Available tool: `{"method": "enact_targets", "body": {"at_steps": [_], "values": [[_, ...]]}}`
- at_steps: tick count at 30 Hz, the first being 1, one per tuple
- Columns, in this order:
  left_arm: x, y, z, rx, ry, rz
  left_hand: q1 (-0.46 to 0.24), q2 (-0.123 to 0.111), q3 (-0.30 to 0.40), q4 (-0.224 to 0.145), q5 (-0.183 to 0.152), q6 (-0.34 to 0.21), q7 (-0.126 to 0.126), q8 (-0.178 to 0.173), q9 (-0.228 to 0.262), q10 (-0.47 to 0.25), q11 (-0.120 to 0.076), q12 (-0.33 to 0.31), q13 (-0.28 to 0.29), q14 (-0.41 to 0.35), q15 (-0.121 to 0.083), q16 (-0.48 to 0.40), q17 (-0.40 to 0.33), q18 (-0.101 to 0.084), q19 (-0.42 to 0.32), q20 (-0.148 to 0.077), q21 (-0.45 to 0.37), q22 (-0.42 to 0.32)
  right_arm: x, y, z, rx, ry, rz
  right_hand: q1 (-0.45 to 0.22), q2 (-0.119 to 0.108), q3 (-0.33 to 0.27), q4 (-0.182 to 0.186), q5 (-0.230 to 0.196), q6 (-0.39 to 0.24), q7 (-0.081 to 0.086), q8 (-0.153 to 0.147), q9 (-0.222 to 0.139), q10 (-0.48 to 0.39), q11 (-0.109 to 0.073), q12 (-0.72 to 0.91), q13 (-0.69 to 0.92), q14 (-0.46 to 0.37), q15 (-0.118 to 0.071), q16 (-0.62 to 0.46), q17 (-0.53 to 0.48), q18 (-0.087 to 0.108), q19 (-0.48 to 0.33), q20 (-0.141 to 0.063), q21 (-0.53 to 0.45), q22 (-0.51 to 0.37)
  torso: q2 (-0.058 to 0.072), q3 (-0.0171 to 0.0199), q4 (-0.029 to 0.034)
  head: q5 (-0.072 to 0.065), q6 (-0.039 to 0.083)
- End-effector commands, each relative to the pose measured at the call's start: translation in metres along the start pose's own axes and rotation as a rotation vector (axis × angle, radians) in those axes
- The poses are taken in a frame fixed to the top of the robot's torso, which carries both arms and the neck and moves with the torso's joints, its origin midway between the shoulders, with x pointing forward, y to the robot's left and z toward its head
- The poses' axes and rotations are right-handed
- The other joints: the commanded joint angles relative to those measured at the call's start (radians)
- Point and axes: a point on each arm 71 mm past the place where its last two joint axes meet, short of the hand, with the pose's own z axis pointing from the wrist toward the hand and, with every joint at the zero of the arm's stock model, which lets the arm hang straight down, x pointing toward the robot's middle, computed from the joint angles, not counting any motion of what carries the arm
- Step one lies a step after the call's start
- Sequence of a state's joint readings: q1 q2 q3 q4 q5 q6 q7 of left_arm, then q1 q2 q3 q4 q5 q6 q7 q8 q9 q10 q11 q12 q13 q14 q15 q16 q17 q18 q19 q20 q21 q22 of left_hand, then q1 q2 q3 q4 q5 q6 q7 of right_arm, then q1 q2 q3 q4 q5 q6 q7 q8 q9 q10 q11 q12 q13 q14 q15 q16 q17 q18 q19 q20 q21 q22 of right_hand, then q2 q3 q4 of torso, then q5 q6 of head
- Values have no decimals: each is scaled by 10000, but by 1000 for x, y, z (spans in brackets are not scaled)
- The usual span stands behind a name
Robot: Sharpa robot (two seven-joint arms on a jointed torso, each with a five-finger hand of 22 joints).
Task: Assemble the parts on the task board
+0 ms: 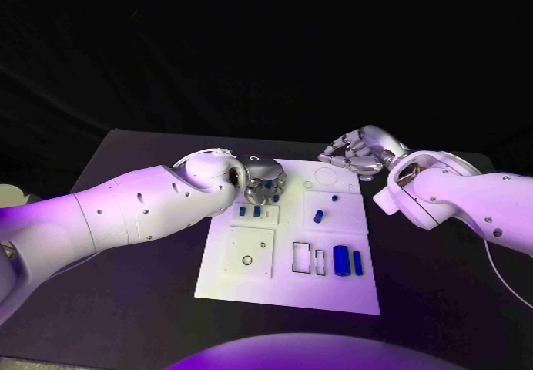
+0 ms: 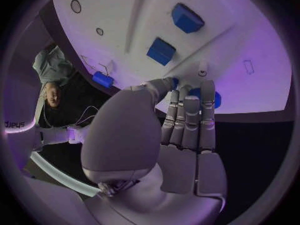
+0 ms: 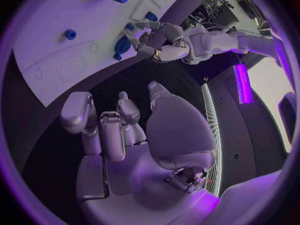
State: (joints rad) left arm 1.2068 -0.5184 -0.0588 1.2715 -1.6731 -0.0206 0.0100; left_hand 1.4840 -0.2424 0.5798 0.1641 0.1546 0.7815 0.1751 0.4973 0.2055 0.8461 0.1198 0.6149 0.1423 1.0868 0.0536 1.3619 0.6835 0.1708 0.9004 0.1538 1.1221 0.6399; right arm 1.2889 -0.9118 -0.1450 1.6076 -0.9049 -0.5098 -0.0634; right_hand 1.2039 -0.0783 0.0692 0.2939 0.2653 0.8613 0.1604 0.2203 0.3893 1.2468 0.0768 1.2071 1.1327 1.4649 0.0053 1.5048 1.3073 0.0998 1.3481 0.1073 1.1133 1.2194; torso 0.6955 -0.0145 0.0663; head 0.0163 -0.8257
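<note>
I judge the blue part (image 2: 214, 99) at my left hand's (image 2: 181, 130) fingertips rigid, light; pinch its sides. Grasp indeterminate. Right hand (image 3: 125, 130) empty, fingers apart.

— What surrounds the bench (image 1: 133, 154)?
— Black curtain (image 1: 266, 62) hangs behind it, folds faint, filling the far side.
— And the light?
— Violet light washes the scene; in the right wrist view a bright vertical light strip (image 3: 241, 83) glows beside a pale panel (image 3: 270, 92).
— The bench itself?
— Dark and matte.
</note>
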Motion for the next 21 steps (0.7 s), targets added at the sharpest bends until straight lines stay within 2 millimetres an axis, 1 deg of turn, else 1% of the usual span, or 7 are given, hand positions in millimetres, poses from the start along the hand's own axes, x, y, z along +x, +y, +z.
{"method": "enact_targets", "body": {"at_steps": [1,5,8,11,21], "values": [[1,-2,1,102,95,-117,-94,40,67,-17,-29,45,-7,-61,-10,56,9,-40,-13,51,4,50,11,141,-55,-22,21,12,1,1,0,-89,24,-31,0,64,-65,-10,-18,-83,-2,60,13,-70,-4,-29,-5,664,-33,-47,1047,62,-74,-13,-49,10,5,10,-7,-17,-8],[1,-2,1,115,119,-130,-108,35,75,-30,-33,53,-1,-86,-13,92,8,-54,-23,120,4,94,98,141,-51,-20,39,22,1,1,0,-77,28,-32,0,64,-65,-10,-18,-83,-2,60,13,-70,-4,-29,-5,664,-33,-47,1047,62,-74,-13,-49,10,-2,7,7,-31,-24],[1,-3,1,134,135,-133,-112,37,88,-49,-34,72,0,-107,-14,133,2,-68,-34,170,1,131,146,142,-45,-20,61,33,1,1,0,-76,32,-31,0,64,-65,-10,-18,-83,-2,60,13,-70,-4,-29,-5,664,-33,-47,1047,62,-74,-13,-49,10,-3,8,7,-26,-30],[1,-4,1,174,150,-144,-117,47,105,-69,-35,110,-10,-119,-11,178,-8,-84,-45,221,-5,169,192,143,-38,-20,85,46,1,1,0,-76,37,-31,-1,77,-66,-10,-19,-77,-5,66,15,-73,-6,-37,-17,660,-34,-54,1033,63,-76,-13,-56,7,3,17,8,-22,-42],[1,-4,1,217,177,-173,-130,54,128,-108,-37,184,-33,-140,-2,251,-28,-120,-68,316,-20,240,290,145,-28,-25,130,70,1,1,1,-74,51,-31,-1,77,-66,-10,-19,-77,-5,66,15,-73,-6,-37,-17,660,-34,-54,1033,63,-76,-13,-56,7,5,10,0,-15,-56]]}}
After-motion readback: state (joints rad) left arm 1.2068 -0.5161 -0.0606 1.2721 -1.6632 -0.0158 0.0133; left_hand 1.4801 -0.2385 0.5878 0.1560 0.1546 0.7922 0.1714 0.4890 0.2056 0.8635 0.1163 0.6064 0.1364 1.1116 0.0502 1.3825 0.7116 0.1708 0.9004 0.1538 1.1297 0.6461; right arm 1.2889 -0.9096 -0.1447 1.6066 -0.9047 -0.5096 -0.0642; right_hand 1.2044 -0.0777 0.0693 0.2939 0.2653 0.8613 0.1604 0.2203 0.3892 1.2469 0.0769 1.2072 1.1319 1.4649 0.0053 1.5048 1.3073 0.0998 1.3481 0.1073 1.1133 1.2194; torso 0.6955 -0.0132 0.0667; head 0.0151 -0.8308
